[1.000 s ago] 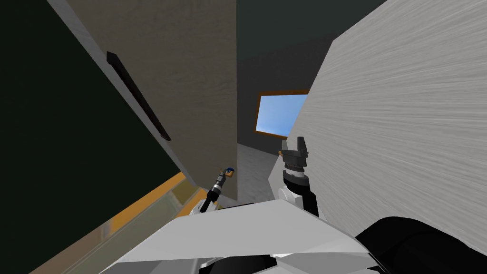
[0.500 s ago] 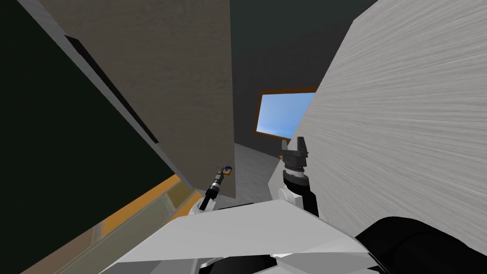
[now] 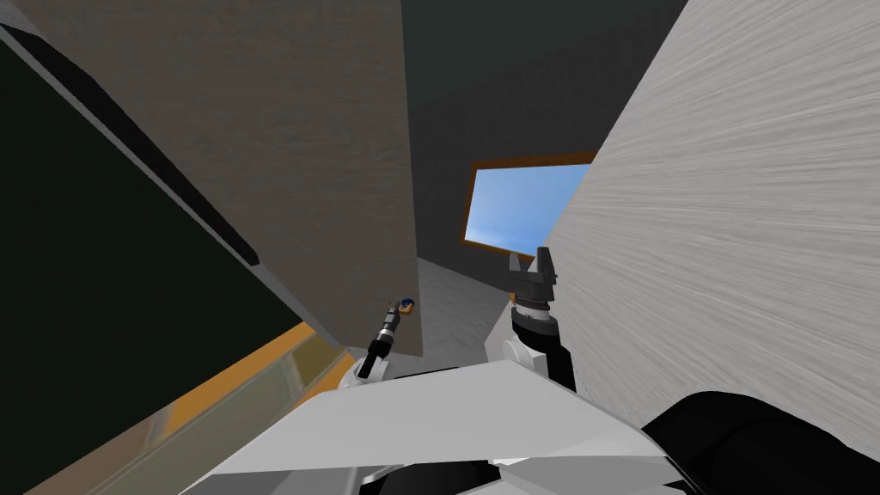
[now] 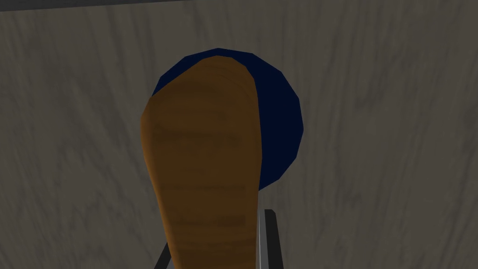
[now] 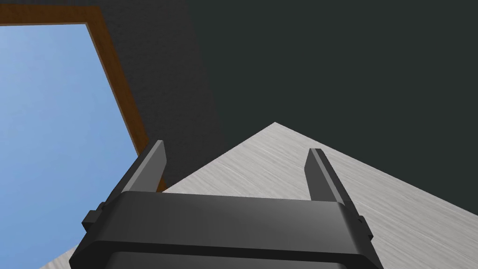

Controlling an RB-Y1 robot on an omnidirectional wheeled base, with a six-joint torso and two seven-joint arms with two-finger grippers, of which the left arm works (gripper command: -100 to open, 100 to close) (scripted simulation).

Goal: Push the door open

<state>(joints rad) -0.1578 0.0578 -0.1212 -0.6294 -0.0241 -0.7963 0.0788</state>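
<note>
The left gripper point(image 3: 400, 308) has its fingers point(image 4: 267, 236) closed on the brown handle point(image 4: 205, 154) near the free edge of the beige door point(image 3: 301, 155), while the right gripper point(image 3: 533, 262) hangs beside a pale grey wall point(image 3: 730, 215), fingers wide.

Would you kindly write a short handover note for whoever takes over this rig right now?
Left gripper: shut on the brown door handle.
Right gripper: open, holding nothing, raised beside the light grey wall.
Door: ajar; a gap shows between its edge and the wall.
Done: handle gripped, door partly open.
Left: push it wider.
</note>
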